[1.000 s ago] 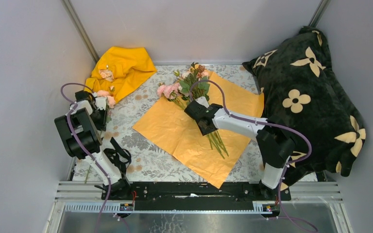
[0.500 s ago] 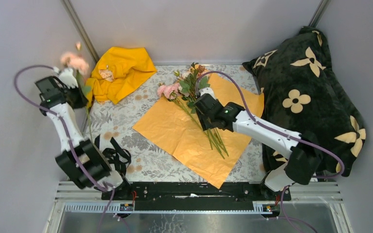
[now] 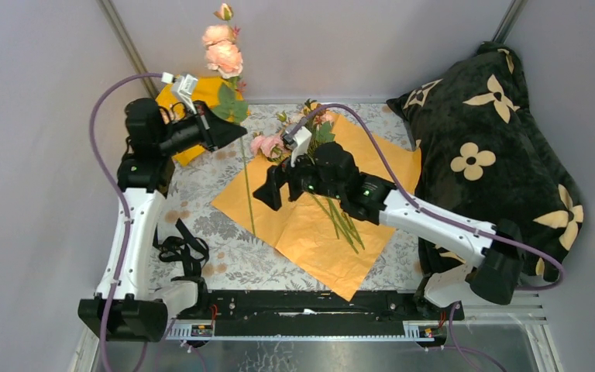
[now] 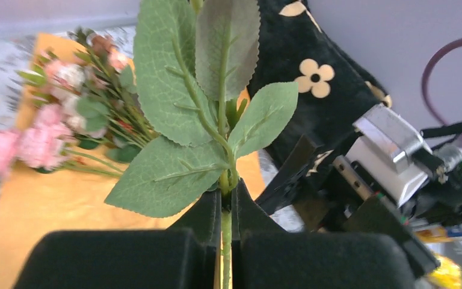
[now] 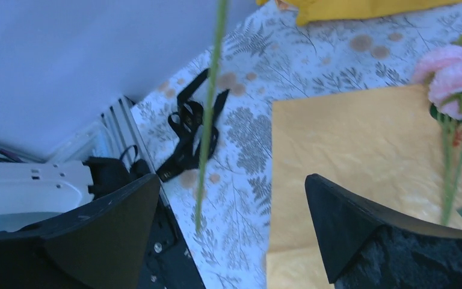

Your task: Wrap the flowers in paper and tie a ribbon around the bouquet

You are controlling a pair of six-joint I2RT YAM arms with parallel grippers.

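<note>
Aloft, rose stem (image 4: 226, 241) within left pincer (image 4: 227, 195)

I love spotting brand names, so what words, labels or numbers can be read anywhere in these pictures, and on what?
None can be read.
Black ribbon: any print is too small and blurred to make out.
Black pillow: cream flower shapes only, no letters.

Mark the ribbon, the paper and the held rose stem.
ribbon (image 3: 182, 248), top view, middle of its tangle.
paper (image 3: 294, 225), top view, bare middle.
held rose stem (image 3: 248, 198), top view, lower hanging part.
</note>
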